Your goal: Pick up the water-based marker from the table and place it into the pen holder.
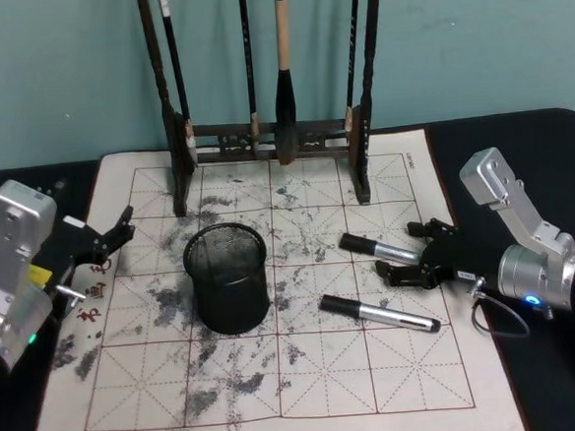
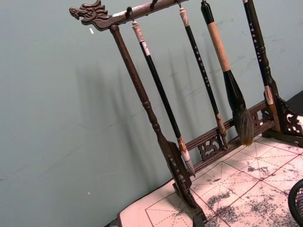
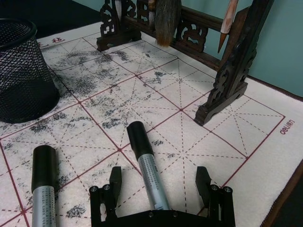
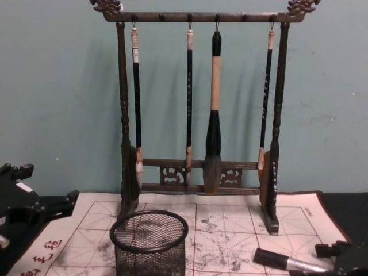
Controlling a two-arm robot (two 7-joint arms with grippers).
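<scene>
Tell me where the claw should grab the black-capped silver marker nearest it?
Grip the black-capped silver marker midway along its silver barrel, coming down from above. It lies flat on the ink-stained gridded mat, leaving only its long sides free. The right gripper straddles it, fingers open either side, so closing across the slim round barrel looks right. The left gripper sits at the mat's left edge.

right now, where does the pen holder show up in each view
head view: pen holder centre-left on the mat, in front of the brush rack.
left wrist view: a sliver of its rim, cut by the frame edge.
right wrist view: its mesh wall, across the mat from the rack's foot.
chest view: low, left of centre.
shared landmark: the brush rack, behind it.
</scene>
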